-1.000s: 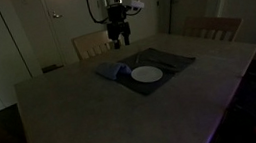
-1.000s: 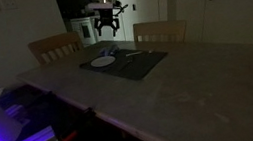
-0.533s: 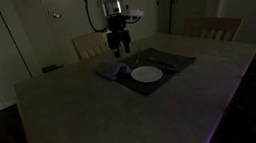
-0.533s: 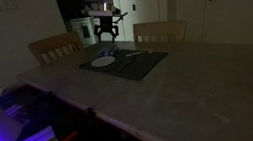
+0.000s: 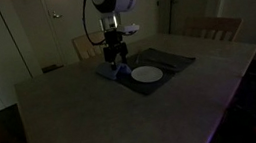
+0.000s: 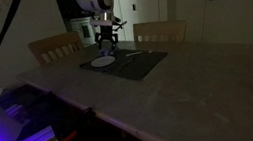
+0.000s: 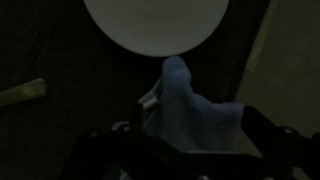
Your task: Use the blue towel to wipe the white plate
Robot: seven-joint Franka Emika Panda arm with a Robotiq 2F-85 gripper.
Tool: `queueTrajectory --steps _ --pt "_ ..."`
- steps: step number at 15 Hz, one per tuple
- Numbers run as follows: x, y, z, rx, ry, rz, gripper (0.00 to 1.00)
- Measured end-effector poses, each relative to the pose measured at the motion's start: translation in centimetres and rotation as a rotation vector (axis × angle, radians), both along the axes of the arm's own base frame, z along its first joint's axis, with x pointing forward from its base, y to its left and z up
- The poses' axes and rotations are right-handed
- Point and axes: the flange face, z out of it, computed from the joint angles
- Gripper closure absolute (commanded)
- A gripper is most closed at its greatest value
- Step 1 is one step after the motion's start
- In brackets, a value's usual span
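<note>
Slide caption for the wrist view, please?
Open gripper above lumpy pale blue fabric towel; small round white plate beyond it, both on dark grey placemat.

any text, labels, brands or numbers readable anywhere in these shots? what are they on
No text can be read in any view.
The white plate, the blue towel and the dark placemat look plain.
If the robot arm carries any marking, it is too small and too dim to read.
</note>
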Motion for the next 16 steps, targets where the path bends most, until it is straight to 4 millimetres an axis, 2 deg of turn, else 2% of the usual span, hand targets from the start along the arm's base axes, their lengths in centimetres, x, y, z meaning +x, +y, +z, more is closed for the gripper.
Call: queueTrajectory --steps 4,5,6,16 --pt "0.5 0.1 -1.1 0.003 -0.011 -0.011 0.00" --pt "0.7 0.1 -1.2 0.004 -0.015 -0.012 0.11" --pt "0.8 0.1 -1.1 0.005 -0.018 -0.013 0.26" --pt "1.5 0.2 -0.1 0.010 -0.040 -0.015 0.98"
